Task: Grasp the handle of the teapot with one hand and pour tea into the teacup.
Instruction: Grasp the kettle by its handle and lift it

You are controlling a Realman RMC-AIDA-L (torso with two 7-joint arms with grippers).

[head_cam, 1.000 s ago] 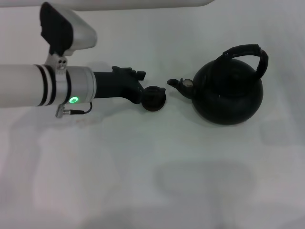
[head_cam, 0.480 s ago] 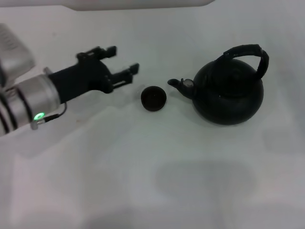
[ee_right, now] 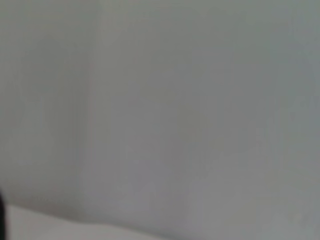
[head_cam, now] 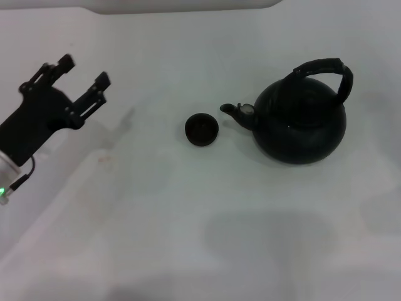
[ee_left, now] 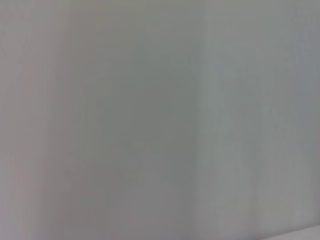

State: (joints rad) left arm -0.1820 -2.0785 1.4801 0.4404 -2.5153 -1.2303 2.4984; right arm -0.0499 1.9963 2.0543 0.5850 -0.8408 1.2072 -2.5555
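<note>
The matte black teapot [head_cam: 301,125] stands upright on the white table at the right of the head view, its short spout [head_cam: 233,111] pointing left. Its thick arched handle [head_cam: 322,72] rises over the top, free of any gripper. The tiny dark teacup [head_cam: 202,129] sits upright just left of the spout, a small gap between them. My left gripper [head_cam: 83,74] hangs open and empty at the far left, well away from the cup. The right gripper is out of view. Both wrist views show only blank pale surface.
The white table [head_cam: 200,238] stretches around both objects, with faint shadows at the front. A pale edge runs along the top of the head view.
My left gripper has drawn back to the left, from beside the cup to the far left edge. Cup and teapot have stayed put.
</note>
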